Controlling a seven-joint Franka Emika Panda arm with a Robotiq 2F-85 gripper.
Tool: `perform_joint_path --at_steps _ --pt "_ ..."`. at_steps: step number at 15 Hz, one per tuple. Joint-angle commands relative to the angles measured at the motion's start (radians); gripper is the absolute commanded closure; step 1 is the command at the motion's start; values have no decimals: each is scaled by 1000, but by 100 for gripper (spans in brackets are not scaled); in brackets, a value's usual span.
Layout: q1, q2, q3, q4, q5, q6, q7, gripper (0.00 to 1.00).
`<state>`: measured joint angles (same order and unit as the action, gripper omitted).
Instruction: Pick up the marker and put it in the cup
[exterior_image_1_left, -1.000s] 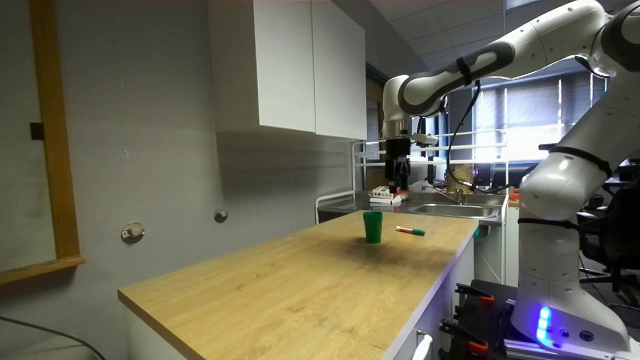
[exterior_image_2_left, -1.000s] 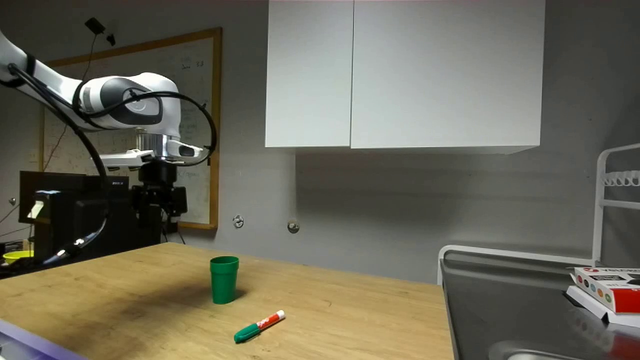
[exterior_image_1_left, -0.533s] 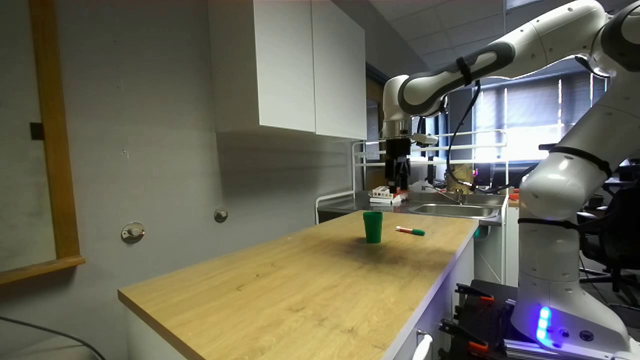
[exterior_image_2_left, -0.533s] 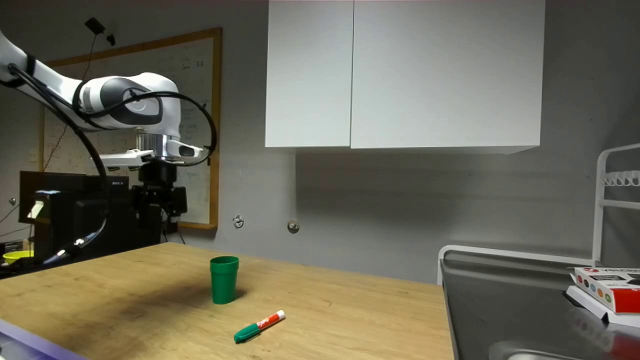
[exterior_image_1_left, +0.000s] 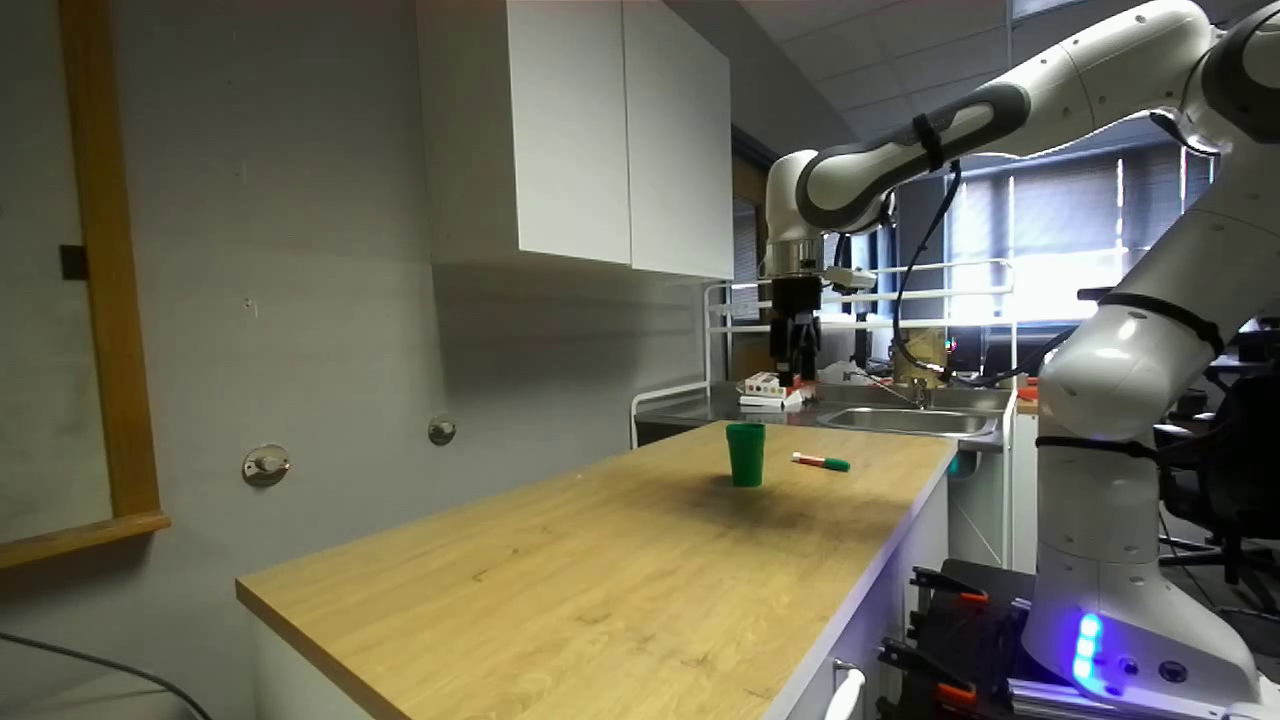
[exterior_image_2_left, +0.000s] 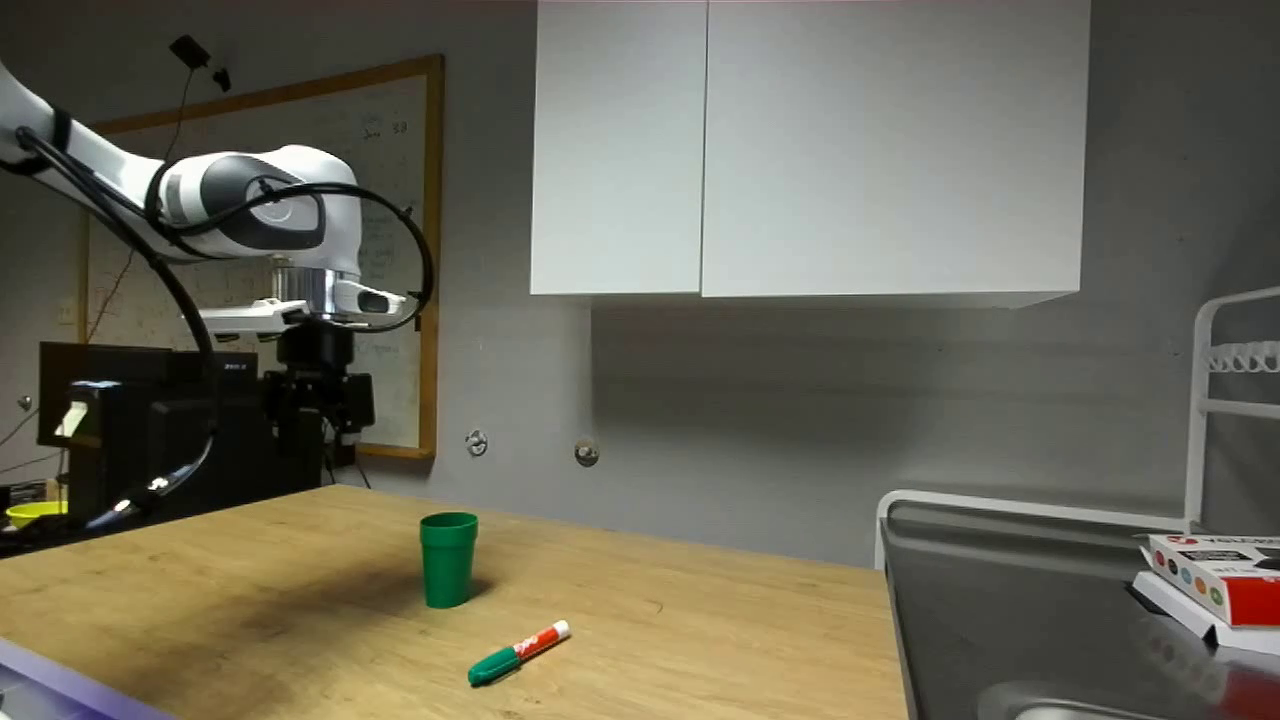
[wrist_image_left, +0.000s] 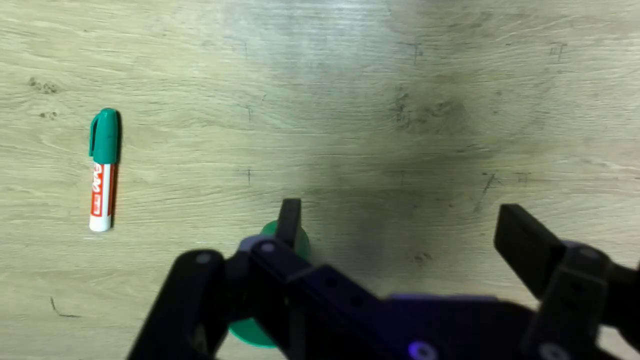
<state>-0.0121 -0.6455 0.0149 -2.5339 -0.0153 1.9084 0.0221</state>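
Over a woodgrain counter (exterior_image_2_left: 700, 630) with tapered cup (exterior_image_2_left: 448, 565) and slim marker (wrist_image_left: 103, 170), the end effector (wrist_image_left: 399, 215) gapes.

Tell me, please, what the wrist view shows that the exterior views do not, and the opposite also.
Only the wrist view plainly shows the clip on the marker and that the tool is open.
Only the exterior views show the arm, the wall cabinet and the boxes.
All share the tool, the marker lying on the tabletop, and the green cup, partly behind the tool in the wrist view.
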Motion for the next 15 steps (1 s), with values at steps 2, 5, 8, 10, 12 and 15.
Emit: perform_joint_path --at_steps 2,5,8,10,12,15 --pt "-12 36 -17 26 -18 5 -13 0" --pt "-40 70 -45 47 -37 15 -19 0" --pt "-72 117 -99 78 -40 29 -39 0" --pt "-91 145 -134 102 -35 32 -63 0" --pt "-106 180 -175 130 -33 19 -114 0" --pt "-143 247 -229 175 -55 -3 -174 0"
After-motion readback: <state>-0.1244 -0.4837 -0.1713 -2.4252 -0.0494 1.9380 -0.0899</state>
